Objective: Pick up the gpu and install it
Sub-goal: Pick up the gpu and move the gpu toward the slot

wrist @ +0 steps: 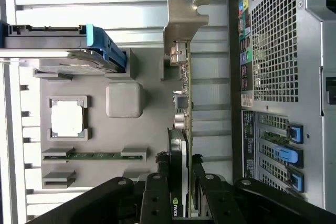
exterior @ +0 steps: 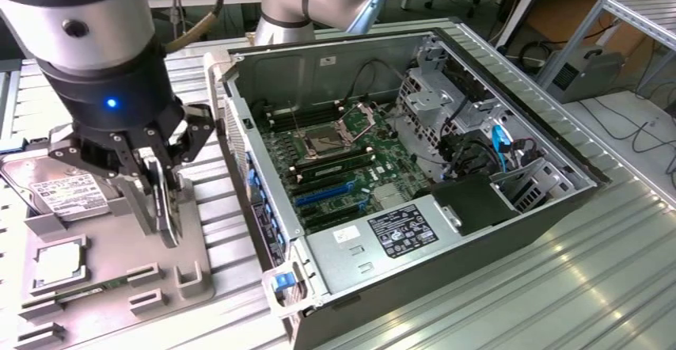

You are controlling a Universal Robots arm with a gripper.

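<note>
Hand (exterior: 157, 177) of mine grips the thin black rectangular gpu (exterior: 167, 223) with silver metal bracket, edge-on over the grey plastic tray (exterior: 116, 247). I see the open black computer case (exterior: 317, 73) just beside it.

The gpu (exterior: 164, 201) stands over tray (exterior: 201, 280), beside case (exterior: 317, 69).

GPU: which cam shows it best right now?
Wrist view: the gpu shows edge-on, silver bracket clear, the tool clamped on its other end. In the exterior view the tool covers much of it.
</note>
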